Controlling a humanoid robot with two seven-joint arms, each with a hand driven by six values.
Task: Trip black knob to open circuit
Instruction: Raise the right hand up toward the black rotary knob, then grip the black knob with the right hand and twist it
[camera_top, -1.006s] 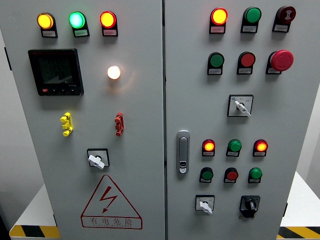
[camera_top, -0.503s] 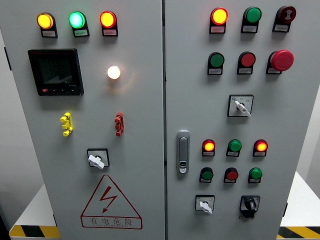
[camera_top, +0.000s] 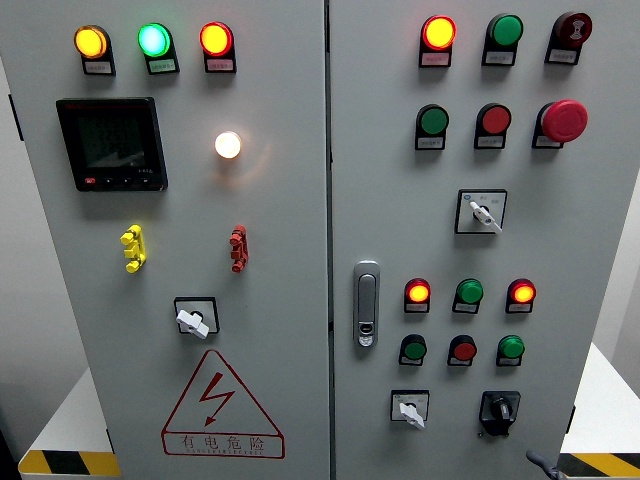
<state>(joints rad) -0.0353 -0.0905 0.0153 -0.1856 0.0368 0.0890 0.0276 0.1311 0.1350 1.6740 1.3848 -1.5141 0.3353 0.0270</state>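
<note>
A grey control cabinet (camera_top: 290, 240) fills the head view, its two doors meeting at a vertical seam just right of the middle. The black knob (camera_top: 499, 409) sits at the lower right of the right door, on a dark square plate, the last control in the bottom row; its grip ridge runs close to vertical, leaning slightly, with the upper end toward the top of the panel. Just to its left on the same row is a white selector switch (camera_top: 409, 410) whose lever slants down to the right. Above these are two rows of three lamps and buttons: a lit red lamp (camera_top: 418, 292), a green one and another lit red one, then green, red and green buttons beneath. Higher up, a second white selector (camera_top: 482, 212) points down to the right, and a red mushroom stop button (camera_top: 563, 120) stands out at the upper right. A metal door latch (camera_top: 367, 303) is mounted upright near the seam. The left door carries a dark display meter (camera_top: 111, 143), a glowing white lamp (camera_top: 228, 144), a yellow toggle (camera_top: 132, 248), a red toggle (camera_top: 238, 248), a white selector and a red warning triangle (camera_top: 222, 404). At the bottom edge, below and right of the black knob, a small grey tip (camera_top: 540, 464) barely enters the picture; whether it is part of a hand, and how its fingers stand, cannot be told. The knob is untouched.
</note>
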